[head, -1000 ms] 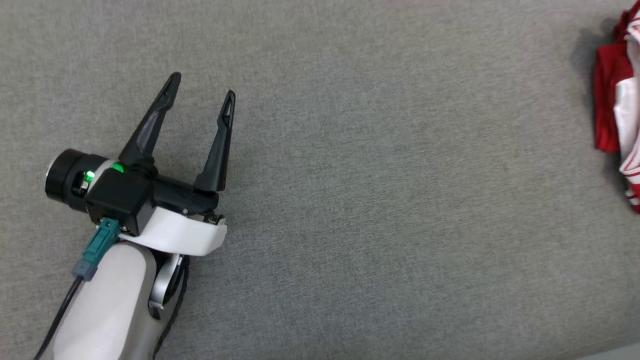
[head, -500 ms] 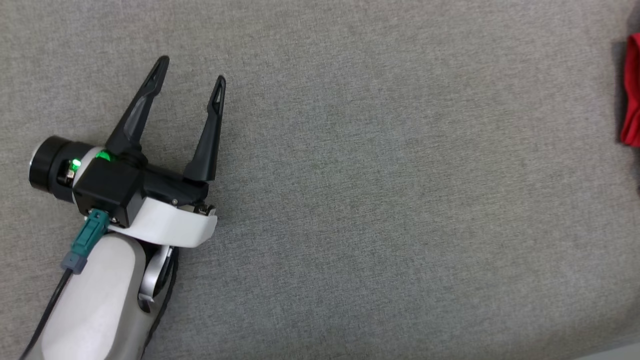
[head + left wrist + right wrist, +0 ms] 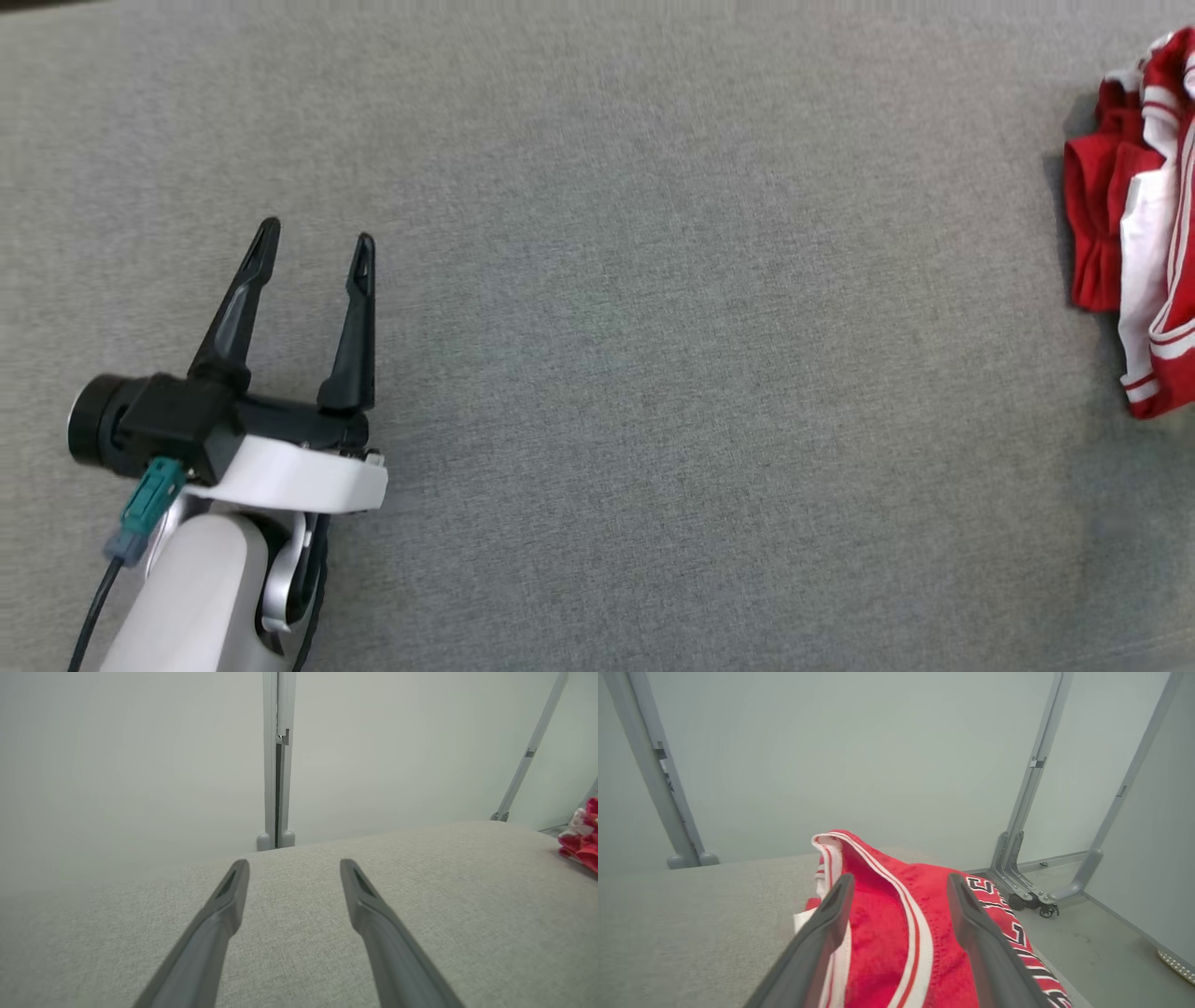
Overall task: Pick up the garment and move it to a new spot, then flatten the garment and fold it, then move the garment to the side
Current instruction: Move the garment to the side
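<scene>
The garment [image 3: 1097, 233], red with white stripes, lies crumpled at the right edge of the grey table in the head view. In the right wrist view the garment [image 3: 878, 933] shows black lettering and lies under and between the spread fingers of my right gripper [image 3: 901, 878], which is open. My left gripper [image 3: 316, 233] hovers over bare table at the lower left, open and with nothing in it. In the left wrist view my left gripper [image 3: 294, 864] points across the table, with the garment [image 3: 581, 840] far off to the right.
The grey fabric table [image 3: 653, 373] stretches wide between the left gripper and the garment. Grey frame posts [image 3: 276, 765] [image 3: 649, 774] stand behind it against pale walls. Just beyond the garment the table ends above the floor [image 3: 1087, 933], where a frame foot with casters [image 3: 1045, 910] stands.
The head view has shifted, so more of the garment shows at the right edge now. My right gripper has gone from shut to open. My left gripper stays open.
</scene>
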